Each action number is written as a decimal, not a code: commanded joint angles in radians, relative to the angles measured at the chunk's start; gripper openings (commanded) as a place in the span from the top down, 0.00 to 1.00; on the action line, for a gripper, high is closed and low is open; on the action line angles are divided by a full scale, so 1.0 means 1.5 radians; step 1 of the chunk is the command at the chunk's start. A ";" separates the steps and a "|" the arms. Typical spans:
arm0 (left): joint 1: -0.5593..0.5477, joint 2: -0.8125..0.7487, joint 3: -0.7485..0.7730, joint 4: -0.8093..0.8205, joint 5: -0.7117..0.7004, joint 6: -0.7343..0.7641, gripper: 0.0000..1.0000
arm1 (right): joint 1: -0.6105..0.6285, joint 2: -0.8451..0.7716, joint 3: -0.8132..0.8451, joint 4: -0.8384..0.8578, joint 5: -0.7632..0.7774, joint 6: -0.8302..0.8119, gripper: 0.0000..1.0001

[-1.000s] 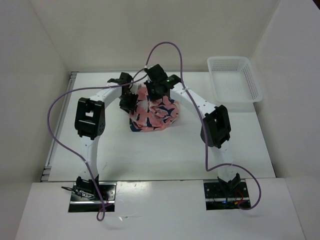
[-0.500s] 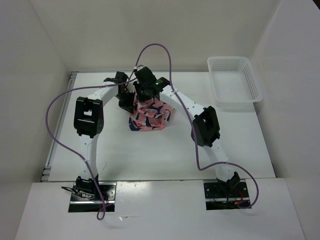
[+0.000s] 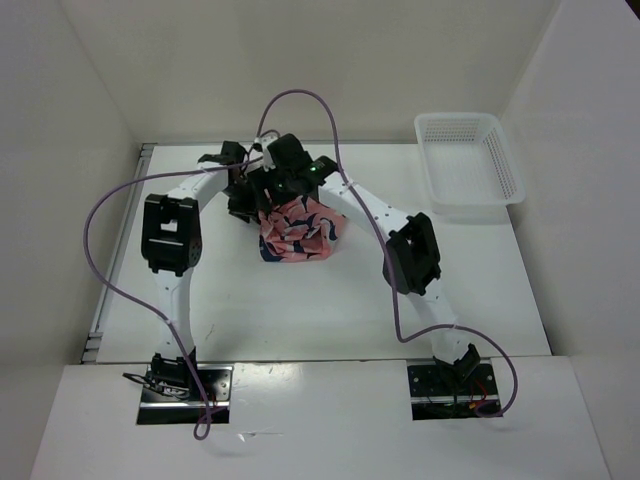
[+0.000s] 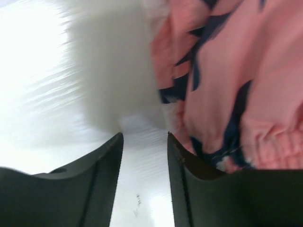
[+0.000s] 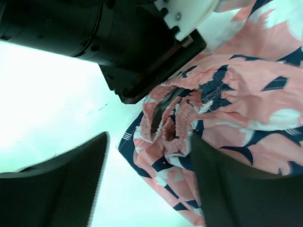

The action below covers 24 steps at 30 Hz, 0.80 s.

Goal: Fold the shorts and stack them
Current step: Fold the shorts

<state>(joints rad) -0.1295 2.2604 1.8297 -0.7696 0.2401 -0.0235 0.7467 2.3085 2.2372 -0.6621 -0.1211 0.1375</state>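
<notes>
**A:** Where are the shorts (image 3: 297,232)?

**B:** They're bunched in a crumpled heap on the white table (image 3: 300,310), towards the far middle. That's well apart from the white mesh basket (image 3: 507,170) at the far right. By my reading, nothing is folded yet.

**A:** And the grippers?

**B:** Both sit close together at the heap's far left edge. The left gripper (image 4: 144,138) has its jaws apart with only bare table between them. The fabric lies just beside one finger, not in the gap. The right gripper (image 5: 149,137) has its jaws spread wide over the gathered elastic waistband (image 5: 163,118), clamped on nothing that I can see.

**A:** How will the cloth handle?

**B:** Light, soft and limp, I'd judge. It won't keep any shape, and it will drape and drag from wherever it's pinched. Several layers may come up together. It isn't fragile and is hardly slippery.

**A:** So where should they take hold?

**B:** On the waistband. The ruched elastic is the thickest, firmest ridge, so a pinch there should bite well. With one gripper at each end of it, the shorts could hang open and be laid flat before folding. I can't tell where the band's ends lie inside the heap, so a first pinch might catch a leg as well.
</notes>
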 commanded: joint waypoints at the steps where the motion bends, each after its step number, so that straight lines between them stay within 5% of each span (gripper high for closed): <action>1: 0.005 -0.062 -0.005 -0.001 -0.058 0.016 0.49 | 0.022 -0.097 -0.057 0.033 0.034 -0.058 0.30; 6: 0.011 -0.133 0.023 -0.008 -0.161 0.016 0.43 | -0.016 -0.207 -0.256 0.095 0.136 -0.048 0.81; 7: 0.011 -0.134 0.043 -0.015 -0.170 0.016 0.43 | -0.023 -0.208 -0.273 0.101 0.142 -0.042 0.85; 10: 0.017 -0.152 0.084 -0.023 -0.159 0.016 0.43 | -0.040 -0.217 -0.326 0.131 0.173 -0.042 0.91; 16: -0.056 -0.147 0.165 -0.053 0.019 0.016 0.43 | -0.072 -0.170 -0.326 0.162 0.192 -0.032 0.94; 24: -0.081 -0.016 0.159 -0.053 0.134 0.016 0.43 | -0.084 -0.189 -0.412 0.183 0.128 -0.047 1.00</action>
<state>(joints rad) -0.2810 2.1517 2.0705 -0.8154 0.3340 -0.0040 0.6083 2.0651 1.6707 -0.4431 0.1272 0.0818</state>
